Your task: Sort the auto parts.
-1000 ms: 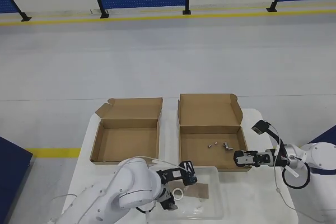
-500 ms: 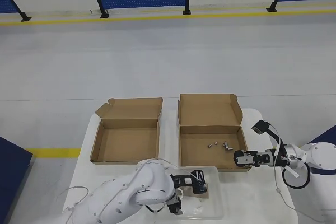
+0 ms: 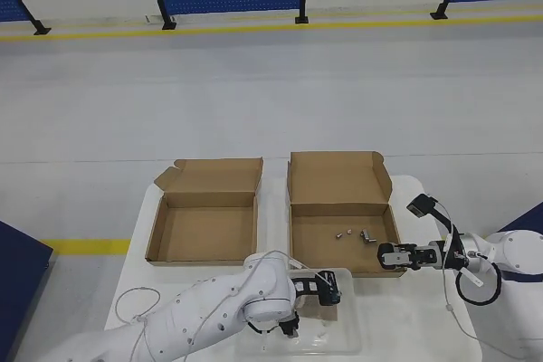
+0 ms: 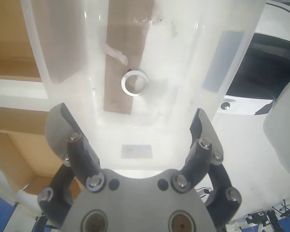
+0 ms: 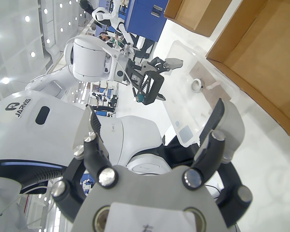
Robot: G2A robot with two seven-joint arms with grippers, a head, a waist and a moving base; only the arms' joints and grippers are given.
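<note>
A metal ring (image 4: 134,83) lies in the clear plastic tray (image 4: 232,56), partly on a brown cardboard strip (image 4: 125,37), with a small pale part (image 4: 114,54) beside it. My left gripper (image 4: 131,121) hovers open above the tray, a little short of the ring, nothing between its fingers; it also appears over the tray's left part. My right gripper (image 5: 154,112) is open and empty, held near the front right corner of the right cardboard box (image 3: 385,257). The right wrist view shows the ring (image 5: 197,85) and the left gripper (image 5: 169,65) beyond it.
Two open cardboard boxes stand behind the tray: the left box (image 3: 204,231) looks bare, the right box (image 3: 317,244) holds a few small metal parts (image 3: 355,234). Small white pieces (image 3: 321,337) lie in the tray (image 3: 348,317). A cable (image 3: 452,312) trails by the right arm.
My left arm has swung to the right across the tray, carrying its open gripper toward the tray's right side. The right arm has stayed put.
</note>
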